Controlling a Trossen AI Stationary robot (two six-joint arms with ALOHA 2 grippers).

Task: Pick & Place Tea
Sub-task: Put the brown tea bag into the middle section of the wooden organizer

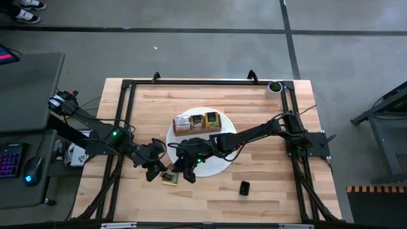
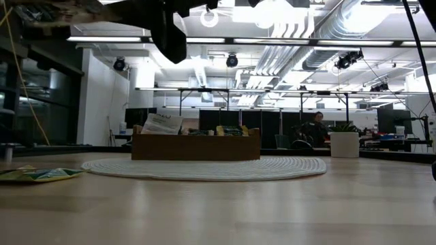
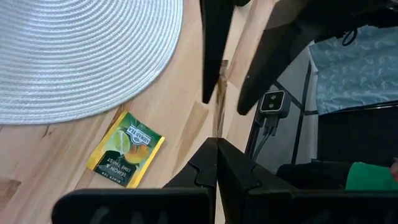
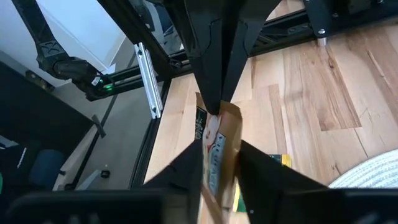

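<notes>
**Two grippers at one packet: treat it as paper**

Start between the right gripper [image 4: 219, 163] fingers. The brown tea packet [image 4: 219, 127] stands on edge there, with a finger standing clear of each flat face, and the jaws are still closing onto it. Just beyond those fingertips, the left gripper [image 4: 214, 106] pinches the packet's far edge with its fingers fully together. Only the left gripper holds the packet above the table.

Judge it as very light, thin and limp. It looks a little bowed between the two grippers, so it will likely fold or crease instead of resisting. If the arms pull apart while both hold it, the paper could tear. A hold on the flat faces, well in from the edge, seems safest. A corner pinch would let it swing.

Below and just past the fingertips, a green and yellow tea packet [image 3: 126, 149] lies flat on the bare wood, just off the rim of the woven mat [image 3: 74, 56]. Lying flat, it offers little to grip. You would probably need to come down over one edge, and smooth paper on wood may slide away from the fingers.

Farther out, across the mat, stands the wooden box [image 1: 197, 123] with more packets upright in its compartments.
</notes>
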